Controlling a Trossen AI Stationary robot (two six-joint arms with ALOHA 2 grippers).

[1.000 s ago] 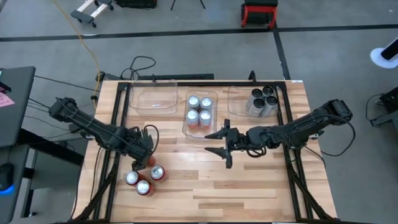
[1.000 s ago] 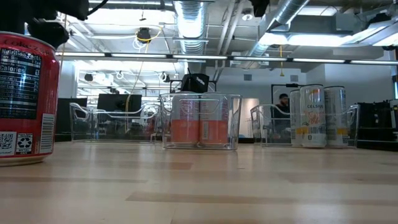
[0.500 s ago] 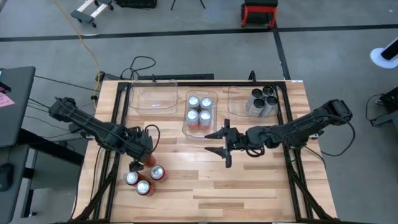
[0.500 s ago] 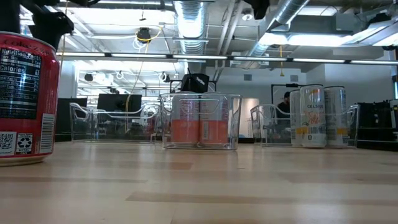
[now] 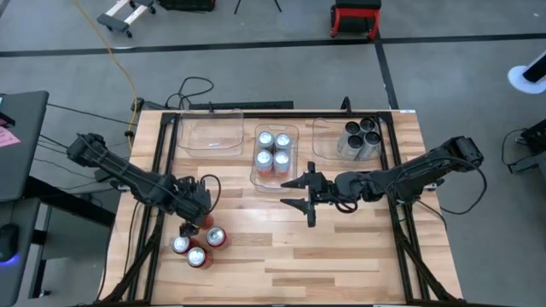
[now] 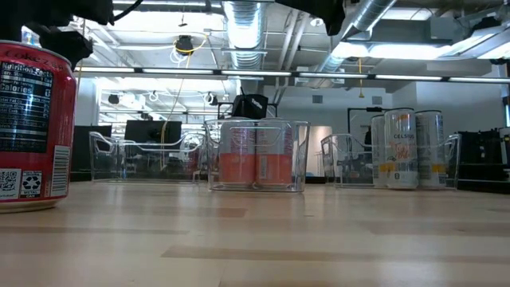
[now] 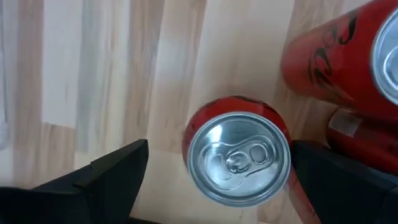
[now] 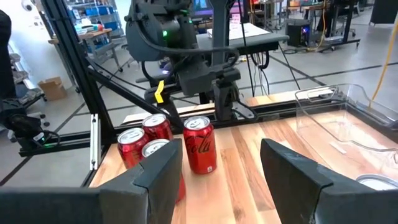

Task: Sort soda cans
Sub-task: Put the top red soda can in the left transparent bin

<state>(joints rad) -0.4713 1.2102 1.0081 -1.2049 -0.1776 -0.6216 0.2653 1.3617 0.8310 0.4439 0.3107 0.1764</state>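
Several red soda cans stand in a cluster near the table's left near corner [image 5: 198,247]. My left gripper [image 5: 194,220] hangs open over one of them; in the left wrist view its fingers [image 7: 219,152] stand on either side of that can's silver top [image 7: 239,158] without touching it. My right gripper [image 5: 287,194] is open and level at mid-table, pointing toward the cluster [image 8: 200,146]. More cans stand upright in the middle bin [image 5: 275,153], and four silver cans stand in the right bin [image 5: 358,141].
Three clear plastic bins line the far edge; the left one [image 5: 209,132] holds no cans. A black frame rail [image 5: 162,170] runs beside the left arm. Bare wood lies between the two grippers and along the near edge. One red can stands close to the low camera [image 6: 32,127].
My left gripper has stayed over the red can cluster, rising a little and coming back down. My right gripper has barely moved. The cans have not moved.
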